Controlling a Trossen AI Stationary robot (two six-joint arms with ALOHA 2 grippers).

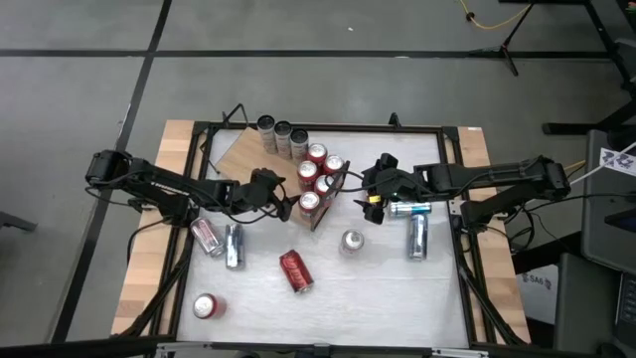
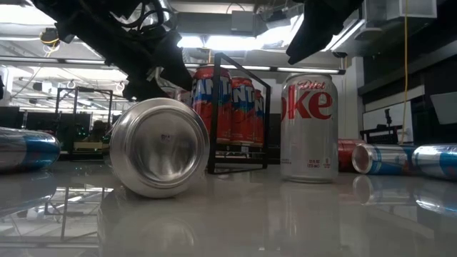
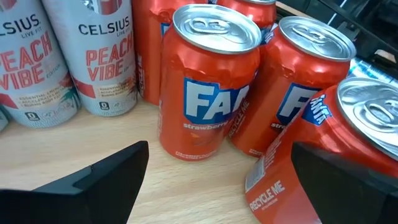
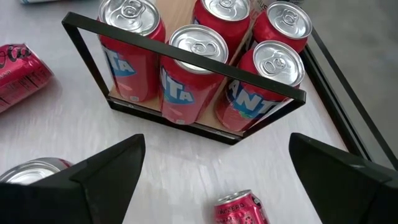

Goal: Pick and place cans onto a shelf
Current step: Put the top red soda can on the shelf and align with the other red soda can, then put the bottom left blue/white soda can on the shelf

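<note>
The shelf [image 1: 238, 151], a light-brown wooden board with a thin black frame [image 4: 186, 59] at one end, was seen lying flat on the white table [image 1: 397, 288]. Five red Fanta cans [image 1: 320, 177] with shiny silver tops were stood upright on it just in front of both grippers, beside three slim pale cans [image 1: 282, 136]. The left gripper [image 1: 279, 206] was held wide with nothing in it, just short of the red cans. The right gripper [image 1: 350, 185] was likewise spread wide and empty, facing the frame. Other cans were left on the table in front of the shelf.
</note>
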